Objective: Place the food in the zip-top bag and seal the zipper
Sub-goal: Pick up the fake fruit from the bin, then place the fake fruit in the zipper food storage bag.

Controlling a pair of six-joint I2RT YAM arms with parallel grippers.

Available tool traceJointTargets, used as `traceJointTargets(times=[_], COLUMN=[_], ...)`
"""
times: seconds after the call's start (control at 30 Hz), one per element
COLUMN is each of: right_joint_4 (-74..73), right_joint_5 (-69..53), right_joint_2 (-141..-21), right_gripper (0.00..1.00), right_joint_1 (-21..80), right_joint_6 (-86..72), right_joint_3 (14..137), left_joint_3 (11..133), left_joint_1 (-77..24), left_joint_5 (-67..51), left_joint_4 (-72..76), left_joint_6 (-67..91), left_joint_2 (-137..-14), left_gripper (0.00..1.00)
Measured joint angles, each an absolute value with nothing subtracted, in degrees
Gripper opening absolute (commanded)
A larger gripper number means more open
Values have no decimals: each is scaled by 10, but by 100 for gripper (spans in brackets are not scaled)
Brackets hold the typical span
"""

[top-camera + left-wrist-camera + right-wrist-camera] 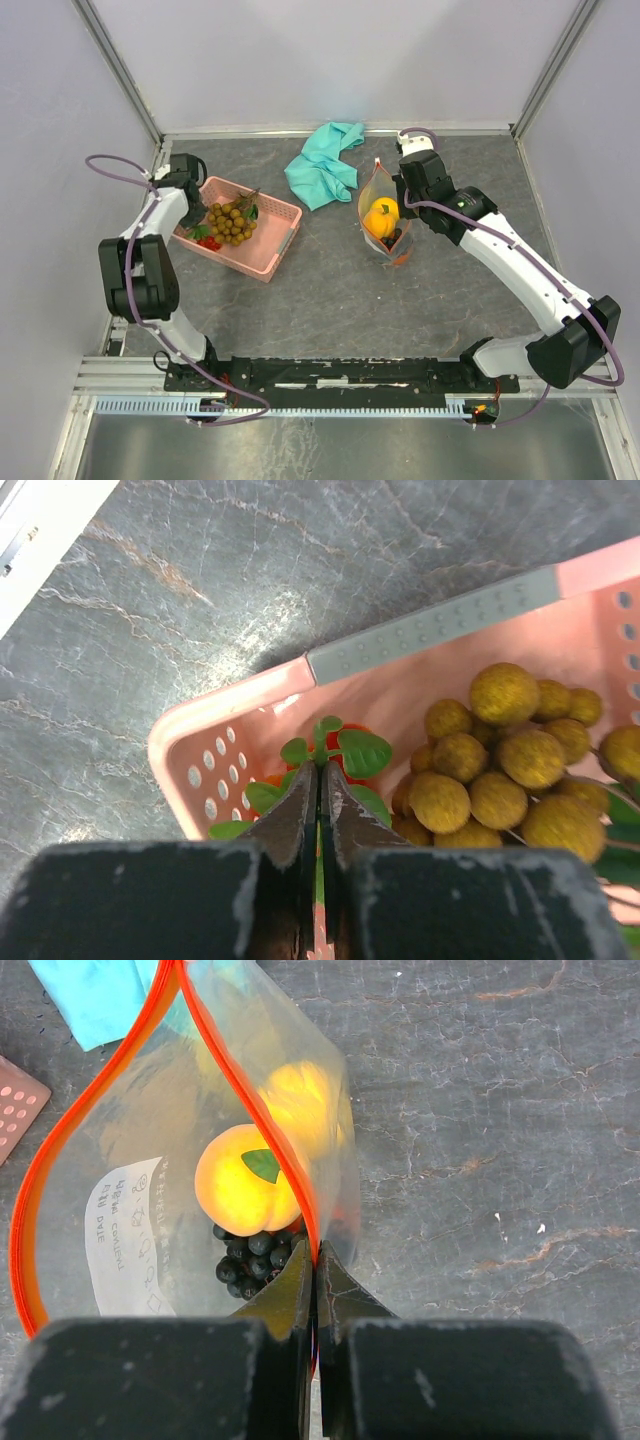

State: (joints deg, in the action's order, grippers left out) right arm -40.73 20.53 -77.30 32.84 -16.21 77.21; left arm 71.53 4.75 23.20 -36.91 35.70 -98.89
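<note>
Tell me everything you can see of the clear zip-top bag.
The zip-top bag is clear, crinkly plastic, standing upright on the grey table just right of the teal cloth. Its red-orange zipper is unsealed, the mouth gaping in a teardrop. Inside lie a round yellow-orange fruit and a cluster of dark berries; a white handwritten label shows through. The right gripper is shut on the mouth's edge.

The left arm (150, 270) and right arm (515, 262) had white link shells between bulky black joint housings, each trailed by a looping purple cable (106, 165). The left gripper (320, 772) and right gripper (314, 1250) had scuffed matte-black bodies and dark tapered fingers.
</note>
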Motion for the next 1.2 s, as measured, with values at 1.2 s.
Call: traceJointTargets(times=[1.2], right_joint_4=[-410], right_joint_5=[167], right_joint_2=[-781], right_gripper=[1], right_joint_1=[328], right_joint_6=[-187], right_joint_3=[776], left_joint_3=[753], left_joint_1=[-320], left_joint_5=[84], left_joint_4=[-200], left_joint_6=[307], left_joint_2=[-704], left_gripper=[3])
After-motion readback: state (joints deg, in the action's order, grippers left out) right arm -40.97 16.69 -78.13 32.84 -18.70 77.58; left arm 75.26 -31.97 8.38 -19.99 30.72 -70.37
